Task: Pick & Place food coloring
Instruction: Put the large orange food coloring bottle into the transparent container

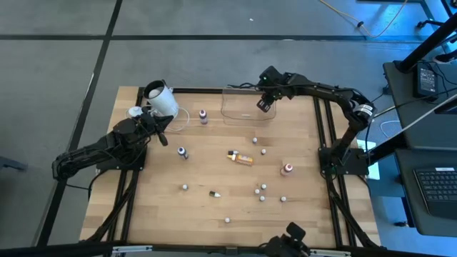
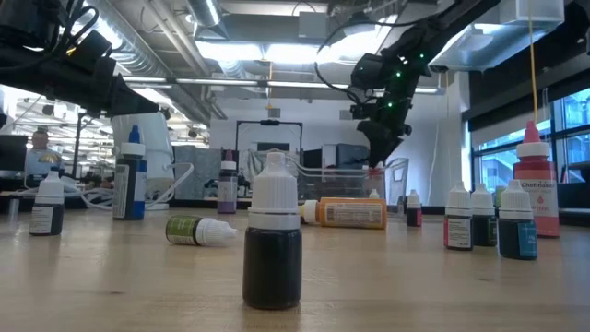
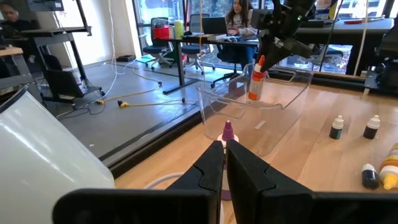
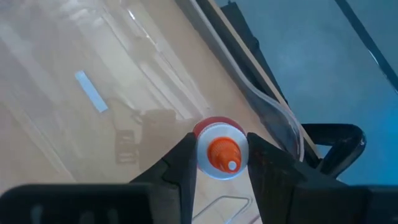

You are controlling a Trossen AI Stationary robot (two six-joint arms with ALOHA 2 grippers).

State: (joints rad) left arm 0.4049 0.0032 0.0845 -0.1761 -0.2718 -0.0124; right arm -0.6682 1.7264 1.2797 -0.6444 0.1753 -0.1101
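Placement step: right gripper [image 1: 265,105] hangs over the clear tub [image 1: 235,114] at top centre of the high view, jaws part-closed on an orange-capped red bottle [image 4: 219,154], which is clear of the tub floor. Left gripper [image 1: 161,135] waits at upper left beside the white cup [image 1: 161,98], jaws fully closed, empty. Other bottles are scattered mid-worktop [image 1: 214,214]. Next move, I'd judge: lower into the tub, open jaws, retract straight up clear of the wall.
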